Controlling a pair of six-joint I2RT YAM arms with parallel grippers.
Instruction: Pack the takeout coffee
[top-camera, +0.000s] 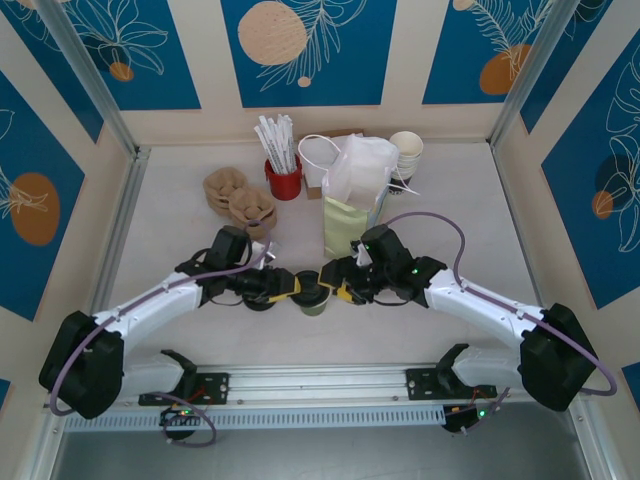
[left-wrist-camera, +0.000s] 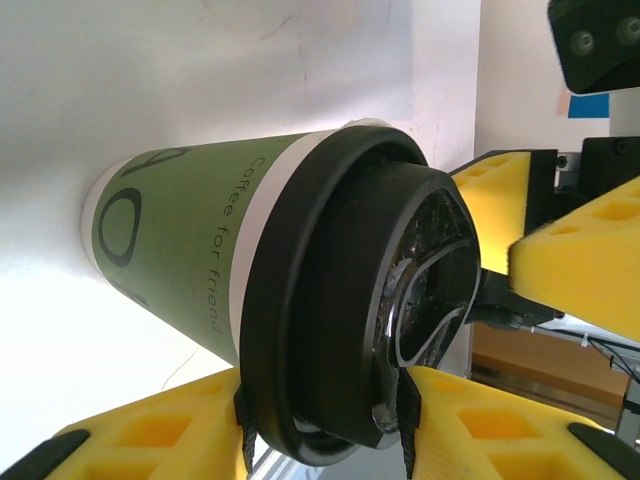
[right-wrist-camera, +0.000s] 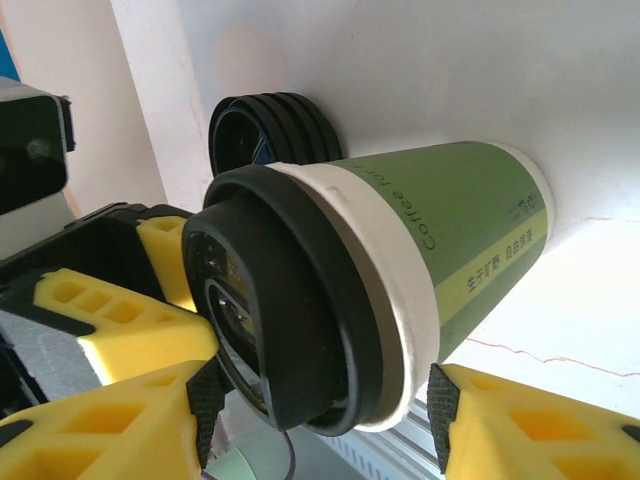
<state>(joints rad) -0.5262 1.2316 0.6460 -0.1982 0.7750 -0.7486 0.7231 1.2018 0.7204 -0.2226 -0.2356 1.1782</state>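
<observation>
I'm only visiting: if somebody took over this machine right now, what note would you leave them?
Left claw, right claw: each straddles the lid of the takeout coffee from its own side; squeezing or not, I cannot tell.
Coffee: upright on the table, mid-front, lid on.
Done: lid laid on, but not yet pressed down. Left: pack it, probably into the pale green bag behind.

The walls (top-camera: 350, 70) are blue with white leaves and orange circles. The table (top-camera: 160, 230) is white and bright. A gray metal rail (top-camera: 320, 380) runs along its near edge.
</observation>
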